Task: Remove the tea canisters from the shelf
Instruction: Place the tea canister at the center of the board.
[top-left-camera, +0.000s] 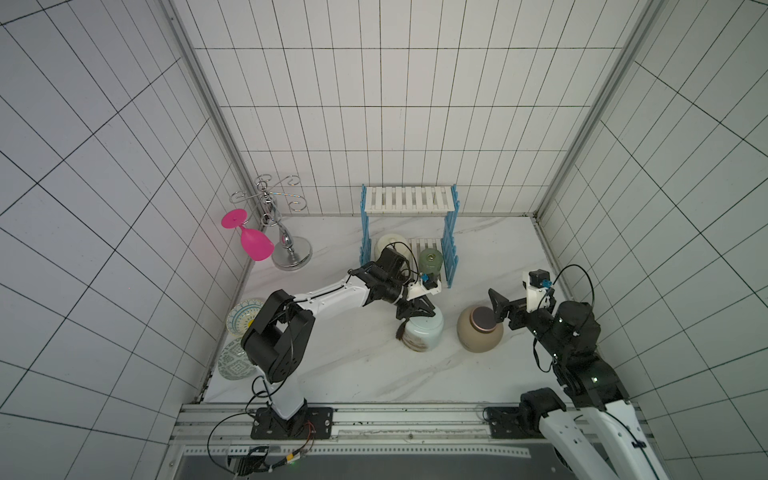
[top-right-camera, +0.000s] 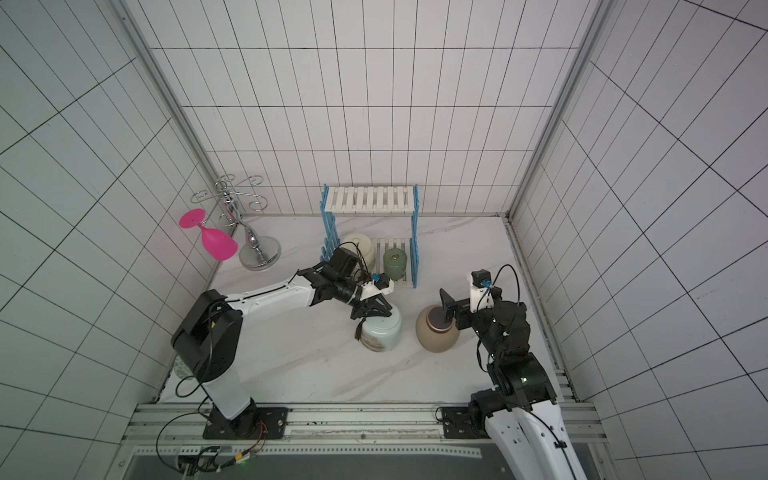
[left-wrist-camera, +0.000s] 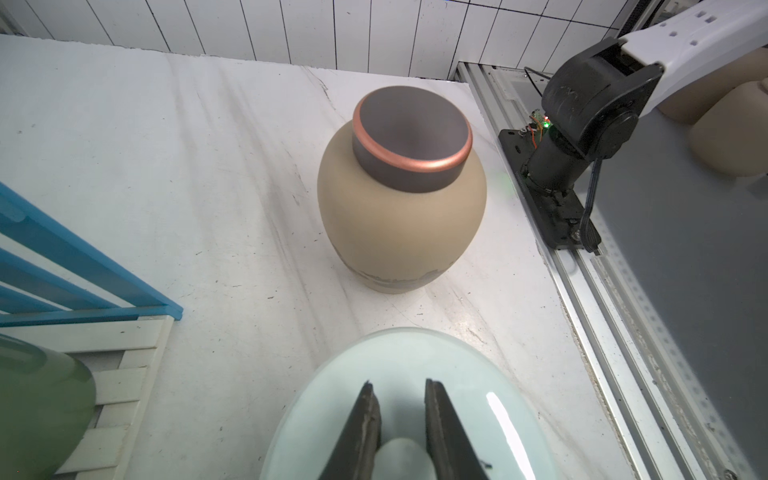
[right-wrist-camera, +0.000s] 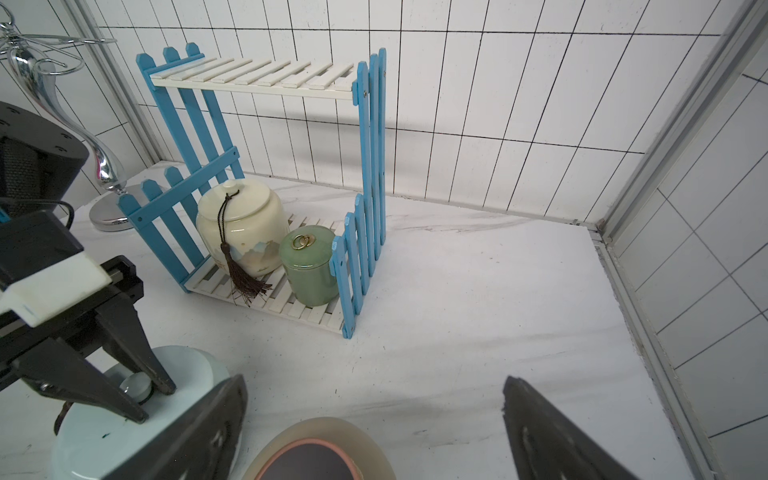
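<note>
While left claw (top-left-camera: 419, 315) straddles knob (left-wrist-camera: 401, 455) of pale-blue ceramic canister (top-left-camera: 426, 334), grip unclear, green cylindrical jar (top-left-camera: 432, 262) on blue-and-white slatted shelf (top-left-camera: 409, 199) sits up-frame, nearer than wide-spread right claw (right-wrist-camera: 374, 385).

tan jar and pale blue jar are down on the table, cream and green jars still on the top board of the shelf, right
Not quite: the cream jar and green jar are on the bottom board of the shelf, not the top, as the right wrist view shows. The tan jar and pale blue jar are on the table.

White tiled walls (top-left-camera: 415, 104) (dark grout) enclose a marbled white tabletop (top-left-camera: 353, 374)
</note>
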